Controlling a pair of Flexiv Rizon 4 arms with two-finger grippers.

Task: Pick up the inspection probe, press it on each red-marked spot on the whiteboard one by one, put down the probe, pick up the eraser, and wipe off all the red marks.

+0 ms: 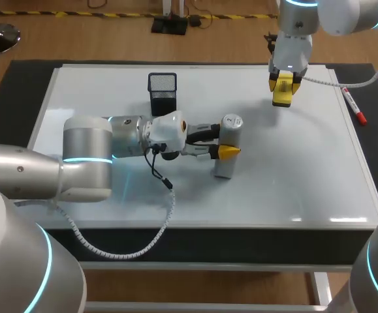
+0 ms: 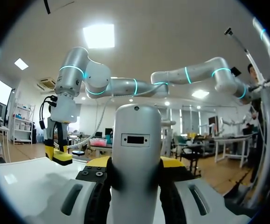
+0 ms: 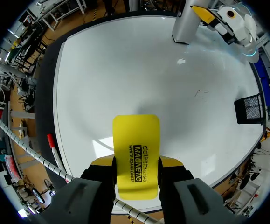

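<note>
**Pressing stage.** The left gripper (image 1: 220, 141) is closed on the probe (image 1: 227, 149), which stands upright at the middle of the whiteboard (image 1: 293, 176) and is not yet released. The right gripper (image 3: 136, 164) clamps the yellow eraser (image 1: 283, 91) over the board's far right. No red marks show on the bare surface, but wiping is judged not yet begun. Putting the probe down and wiping remain.

**Hidden:** the board under the left arm and the probe's foot. A faint fleck (image 3: 199, 93) is of unclear colour.
</note>
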